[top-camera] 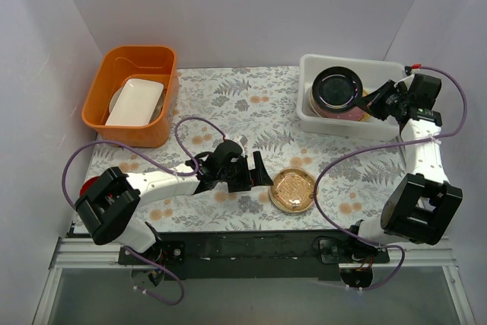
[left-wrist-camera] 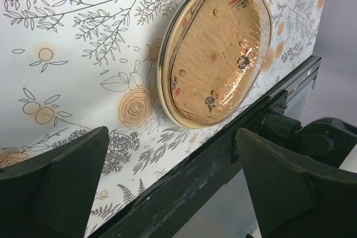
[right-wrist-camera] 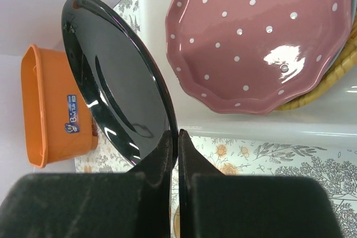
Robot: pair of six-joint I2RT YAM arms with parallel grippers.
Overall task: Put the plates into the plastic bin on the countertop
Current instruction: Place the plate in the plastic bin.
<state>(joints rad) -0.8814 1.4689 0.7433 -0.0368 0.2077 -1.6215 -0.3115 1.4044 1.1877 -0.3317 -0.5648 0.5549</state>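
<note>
Pinching black plate (right-wrist-camera: 111, 82) by rim in right gripper (right-wrist-camera: 174, 136), fingers (right-wrist-camera: 159, 160) nearly shut on it, over bin (top-camera: 346, 129) above pink dotted plate (right-wrist-camera: 256, 37). Risking slip and chipping: thin edge grip, glossy glaze. Showing left gripper (left-wrist-camera: 173, 137) wide open, empty, facing tan plate (left-wrist-camera: 217, 48) on countertop (left-wrist-camera: 83, 54). Failing to read blue label (right-wrist-camera: 72, 121) on orange tub (right-wrist-camera: 53, 110).

My top camera sits high above and behind me, looking down on the whole countertop (top-camera: 228, 112), from the orange tub (top-camera: 129, 136) at far left to the plastic bin (top-camera: 335, 125) at far right. My left wrist camera rides low over the near edge, looking out between the fingers (left-wrist-camera: 61, 182) of my left gripper (left-wrist-camera: 171, 135) at the tan plate (left-wrist-camera: 217, 48) close ahead, which the top view also shows. My right wrist camera sights along my right gripper (right-wrist-camera: 174, 135), very near the black plate (right-wrist-camera: 117, 82) and the bin, with the orange tub far beyond.
</note>
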